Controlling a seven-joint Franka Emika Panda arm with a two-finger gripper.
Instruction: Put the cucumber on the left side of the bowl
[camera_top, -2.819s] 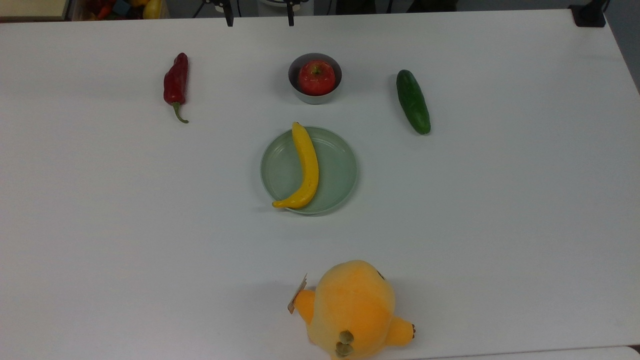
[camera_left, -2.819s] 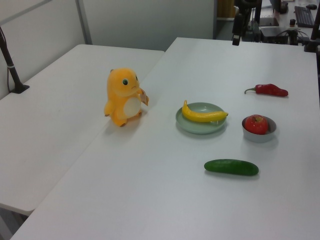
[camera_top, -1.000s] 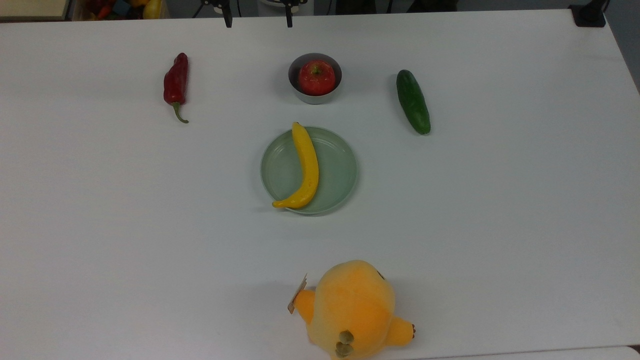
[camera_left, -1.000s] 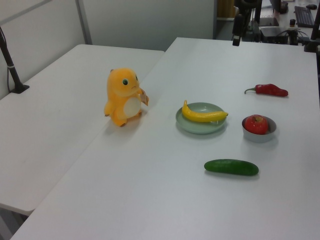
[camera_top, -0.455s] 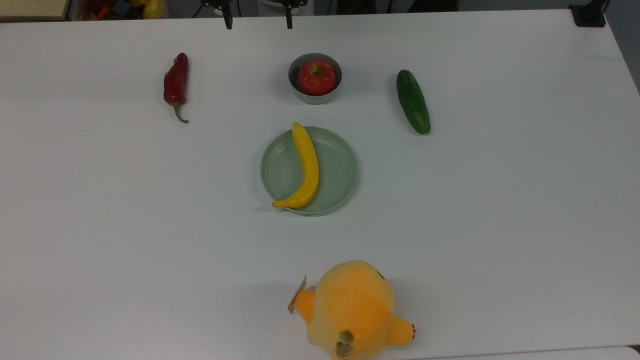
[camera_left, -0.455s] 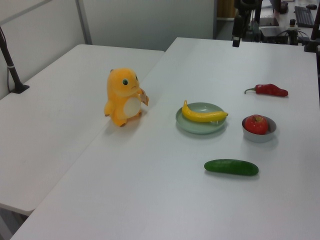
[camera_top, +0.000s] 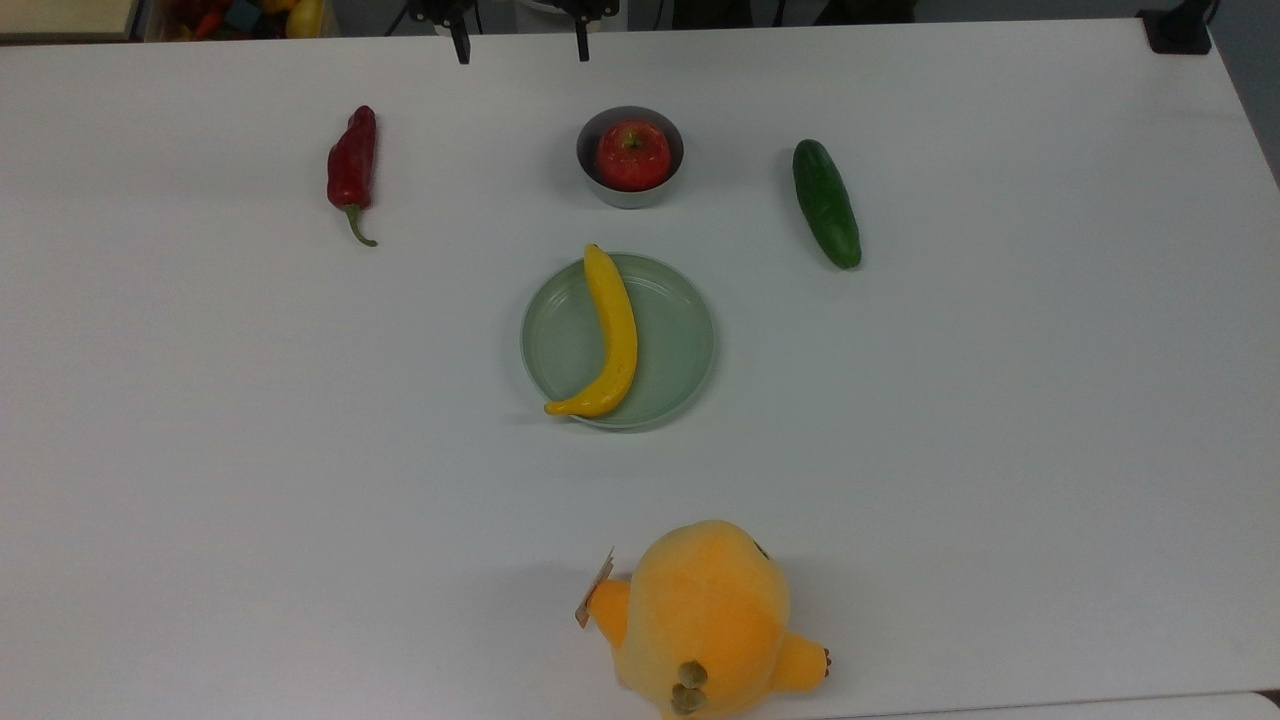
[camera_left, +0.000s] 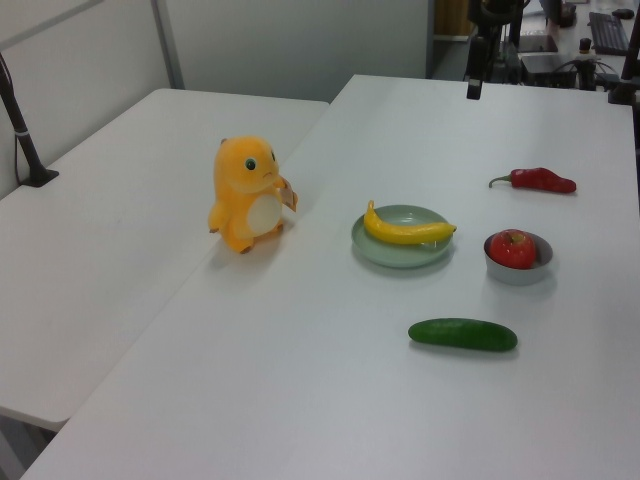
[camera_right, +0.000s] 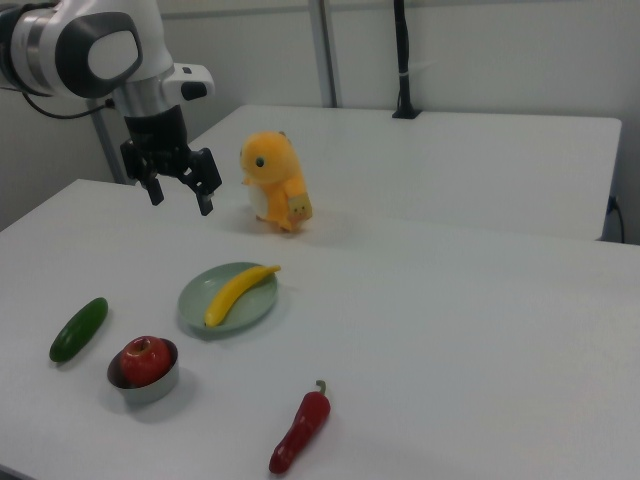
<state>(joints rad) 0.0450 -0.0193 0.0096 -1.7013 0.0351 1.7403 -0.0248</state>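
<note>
The dark green cucumber (camera_top: 826, 203) lies flat on the white table, to the right of the bowl in the top view, a hand's width apart from it. It also shows as the cucumber (camera_left: 462, 334) and the cucumber (camera_right: 79, 329). The small grey bowl (camera_top: 588, 133) holds a red apple (camera_top: 633, 155); the bowl (camera_right: 152, 388) sits near the table's front in the right view. My gripper (camera_top: 520, 55) hangs open above the table's far edge behind the bowl, holding nothing. In the right view the gripper (camera_right: 180, 202) is high over the table, well away from the cucumber.
A pale green plate (camera_top: 680, 345) with a yellow banana (camera_top: 615, 330) sits just in front of the bowl. A red chili pepper (camera_top: 352, 165) lies to the bowl's left in the top view. An orange plush toy (camera_top: 705, 620) stands near the bottom edge.
The gripper's fingertips have crept a little further over the table's far edge in the top view. Nothing on the table has moved.
</note>
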